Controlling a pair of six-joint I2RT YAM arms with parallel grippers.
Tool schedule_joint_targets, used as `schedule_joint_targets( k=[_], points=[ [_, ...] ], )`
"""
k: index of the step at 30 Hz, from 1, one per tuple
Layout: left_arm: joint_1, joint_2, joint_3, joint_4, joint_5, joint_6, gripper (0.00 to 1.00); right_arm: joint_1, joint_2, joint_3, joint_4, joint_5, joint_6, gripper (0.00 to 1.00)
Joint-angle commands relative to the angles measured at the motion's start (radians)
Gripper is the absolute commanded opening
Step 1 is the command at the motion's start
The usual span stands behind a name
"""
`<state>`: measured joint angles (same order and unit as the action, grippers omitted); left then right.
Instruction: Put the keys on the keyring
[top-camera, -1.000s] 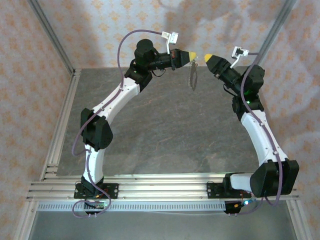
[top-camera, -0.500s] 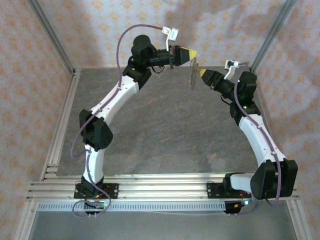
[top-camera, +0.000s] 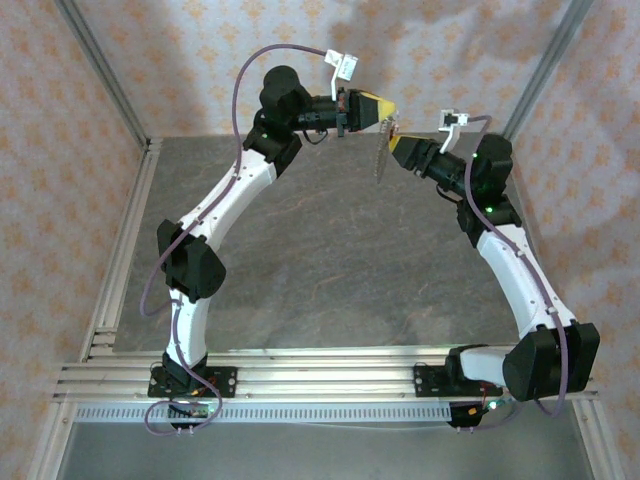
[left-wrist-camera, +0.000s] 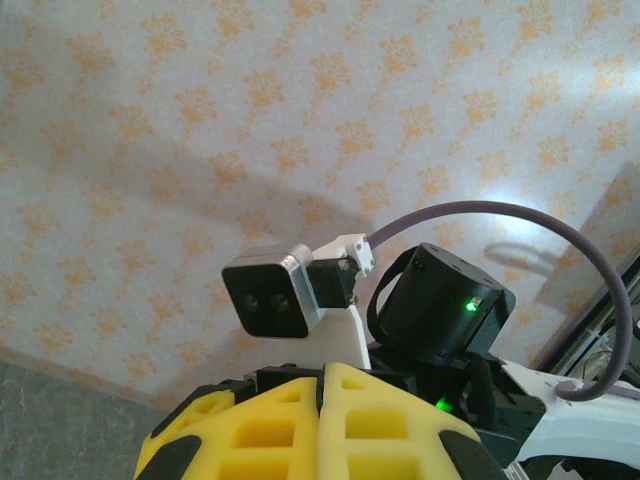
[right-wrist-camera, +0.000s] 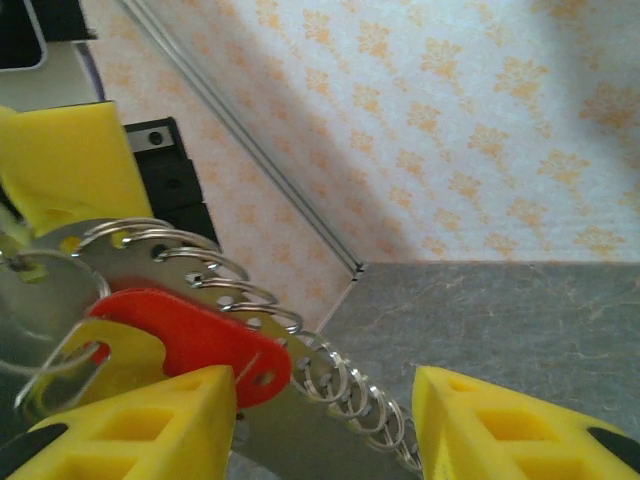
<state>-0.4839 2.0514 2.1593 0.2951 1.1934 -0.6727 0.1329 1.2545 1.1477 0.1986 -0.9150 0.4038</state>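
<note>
my left gripper (top-camera: 387, 112) pinches the keyring (right-wrist-camera: 45, 295), its flat plate of rings dangling below. the red key (right-wrist-camera: 190, 340) lies against one finger of my spread right gripper (right-wrist-camera: 320, 405); closing askew could flick it off.

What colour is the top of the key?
The key's head is red; the right wrist view shows it best.

Our left arm (top-camera: 235, 190) and right arm (top-camera: 510, 260) reached high over the table's (top-camera: 300, 270) far edge, tips nearly meeting. Our left gripper (top-camera: 386, 112) pointed right, fingers (left-wrist-camera: 260, 425) pressed together; our right gripper (top-camera: 397, 144) pointed left, jaws apart.
</note>
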Motion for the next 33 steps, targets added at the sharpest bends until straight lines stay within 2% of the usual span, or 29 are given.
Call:
schedule_joint_targets(
  k=[1,9,17,33],
  points=[
    [0.002,0.003,0.040,0.004,0.024,0.020,0.00,0.011,0.001,0.039,0.006,-0.033,-0.037,0.50],
    [0.001,0.002,0.043,0.000,0.026,0.022,0.00,0.014,0.008,0.070,-0.009,-0.047,-0.042,0.50],
    [0.001,0.004,0.043,0.007,0.018,0.022,0.00,0.013,-0.057,0.019,-0.086,-0.015,-0.099,0.50],
    [0.001,0.009,0.051,0.015,0.009,0.012,0.00,0.015,-0.112,-0.018,-0.066,0.005,-0.088,0.50]
  ],
)
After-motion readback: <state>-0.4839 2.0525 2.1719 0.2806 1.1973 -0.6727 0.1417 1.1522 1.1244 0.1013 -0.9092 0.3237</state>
